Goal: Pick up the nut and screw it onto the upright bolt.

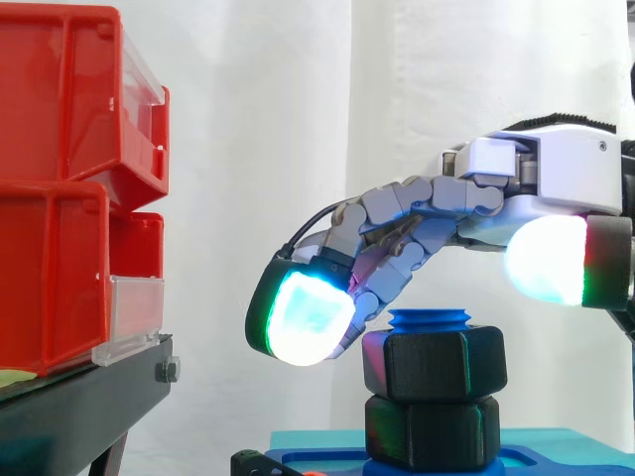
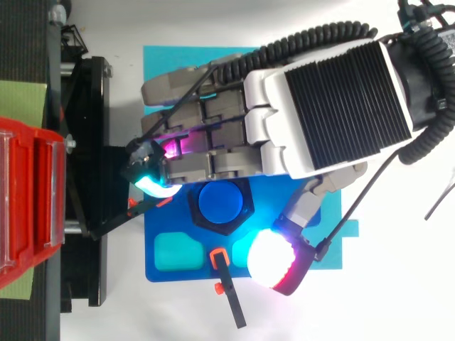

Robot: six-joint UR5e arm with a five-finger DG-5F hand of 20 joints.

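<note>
The bolt stands upright on a blue base. Two black nuts sit on it, one upon the other: the upper nut just under the bolt's tip, the lower nut beneath it at the base. The hand hangs above the bolt, released. Its fingers bend loosely down to the bolt's left and stay clear of the upper nut. The thumb floats to the bolt's right, apart from the nut. Red bins stand well left of the bolt.
</note>
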